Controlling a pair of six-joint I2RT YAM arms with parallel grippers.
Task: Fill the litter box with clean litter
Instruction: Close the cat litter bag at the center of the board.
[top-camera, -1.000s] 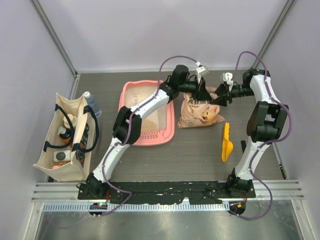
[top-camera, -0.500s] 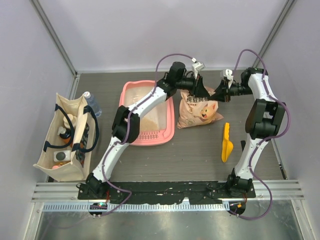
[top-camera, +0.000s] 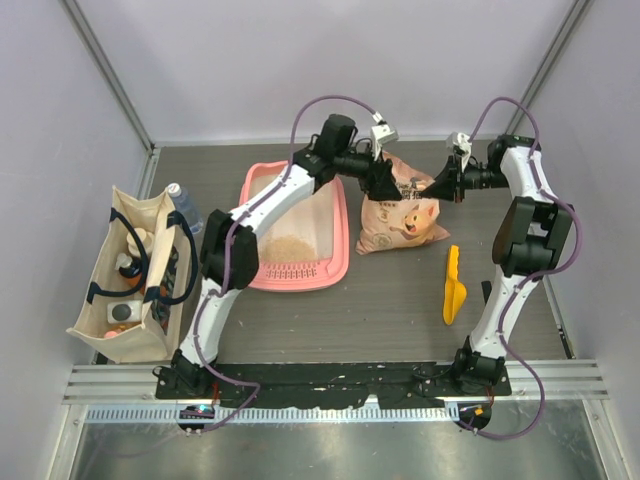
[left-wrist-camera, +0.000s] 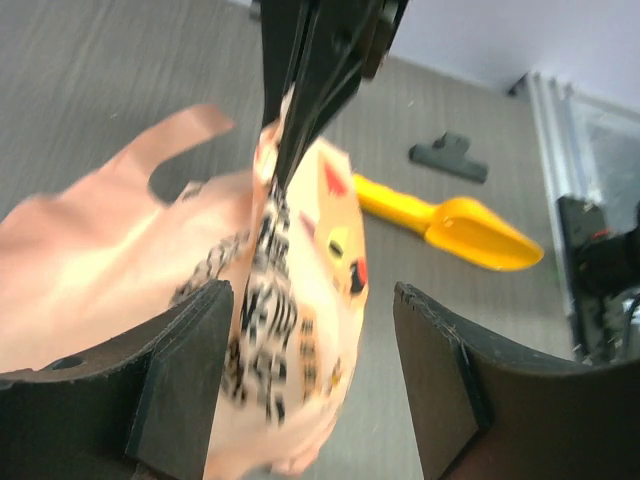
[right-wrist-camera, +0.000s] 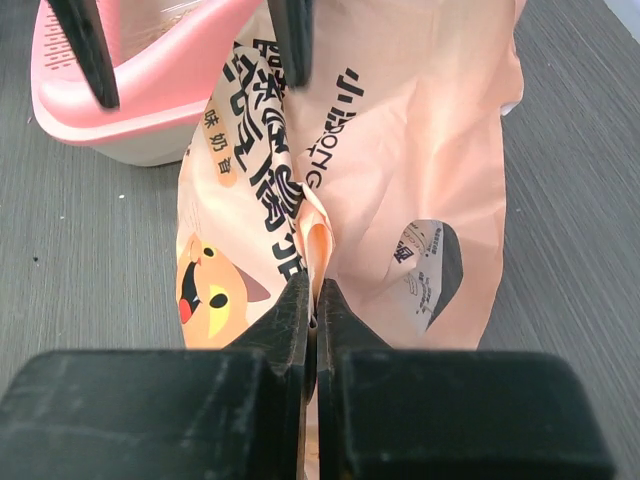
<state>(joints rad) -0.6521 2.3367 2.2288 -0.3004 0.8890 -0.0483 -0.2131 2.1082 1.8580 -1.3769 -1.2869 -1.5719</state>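
A large rectangular pink plastic litter box (top-camera: 296, 284) with rounded corners sits on the grey wood-grain counter (top-camera: 380, 310), left of centre. One sandy patch of tan clean litter (top-camera: 291, 248) lies on its whitish floor, near the slotted grille end.

Just right of the box stands one peach-coloured glossy plastic bag (top-camera: 402, 212), crinkled, printed with a cartoon cat and black Chinese characters. The right gripper (right-wrist-camera: 313, 296) is clenched on a raised fold of this bag, its flat black fingers (right-wrist-camera: 290, 320) pressed together with the film pinched between them. The left gripper (left-wrist-camera: 308, 300) is released: its two broad matte black fingers (left-wrist-camera: 180, 390) stand wide apart on either side of the bag's upper part, which is blurred there.

The overhead view alone shows one beige fabric tote bag (top-camera: 120, 250) with dark handles at the far left, holding several small items, and a clear bottle (top-camera: 185, 208) beside it. One smooth yellow-orange plastic scoop (top-camera: 453, 285) lies right of the bag. Only the left wrist view shows clearly one small black clip (left-wrist-camera: 448, 157) lying beyond the scoop.
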